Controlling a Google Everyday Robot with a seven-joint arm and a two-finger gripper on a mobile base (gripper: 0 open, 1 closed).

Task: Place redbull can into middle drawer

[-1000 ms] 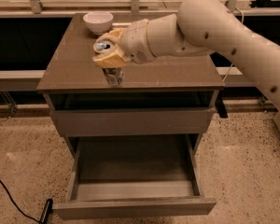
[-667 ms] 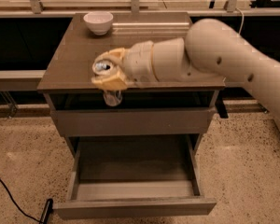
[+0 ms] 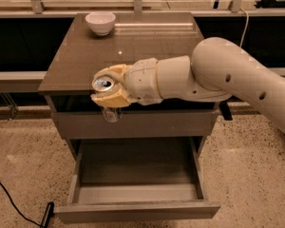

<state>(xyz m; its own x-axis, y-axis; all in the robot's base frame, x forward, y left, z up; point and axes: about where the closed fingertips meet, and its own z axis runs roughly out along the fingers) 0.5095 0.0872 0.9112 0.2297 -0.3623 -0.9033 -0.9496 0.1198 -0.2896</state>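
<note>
My gripper is shut on the redbull can, whose shiny pull-tab top faces the camera. Its lower end shows below the cream fingers. The can hangs upright in the air just past the front edge of the cabinet top, in front of the top drawer front. The middle drawer is pulled wide open below it, grey-brown and empty inside. The can is above the drawer's left half, well clear of it.
A white bowl stands at the back left of the brown cabinet top. My white arm reaches in from the right. A black cable lies on the speckled floor at the lower left.
My gripper has carried the can forward and down, from over the cabinet top's front part to just past its front edge, above the open drawer.
</note>
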